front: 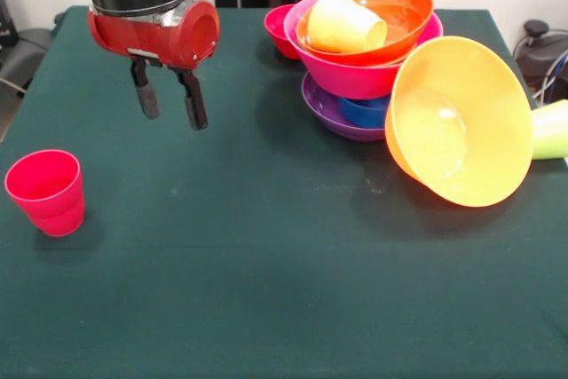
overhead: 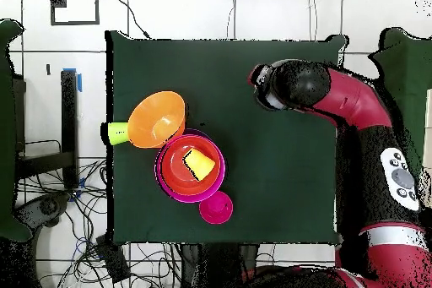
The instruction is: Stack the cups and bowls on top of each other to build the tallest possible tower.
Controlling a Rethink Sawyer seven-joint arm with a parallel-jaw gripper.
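You are looking at the gripper (front: pixel 170 101) hanging in the upper left of the front view, over the green table (front: pixel 266 290). Its two dark fingers (front: pixel 146 90) are standing a little apart and are pinching nothing.

The red cup (front: pixel 46 191) is standing upright at the left edge, well apart from everything else.

The tower (front: pixel 359 64) is sitting in the upper right. The purple bowl (front: pixel 333 113) is lying at the bottom, with the blue bowl (front: pixel 366 113) inside it. The pink bowl (front: pixel 351 73) is resting above those, and the red-orange bowl (front: pixel 404 11) is sitting in the pink one. The yellow cup (front: pixel 344 24) is lying on its side in the top bowl.

The light orange bowl (front: pixel 461 122) is tipping on its edge just beside the tower, at the right. The lime green cup (front: pixel 550 129) is lying behind it at the right edge. The small red bowl (front: pixel 280 28) is peeking out behind the tower's left side.
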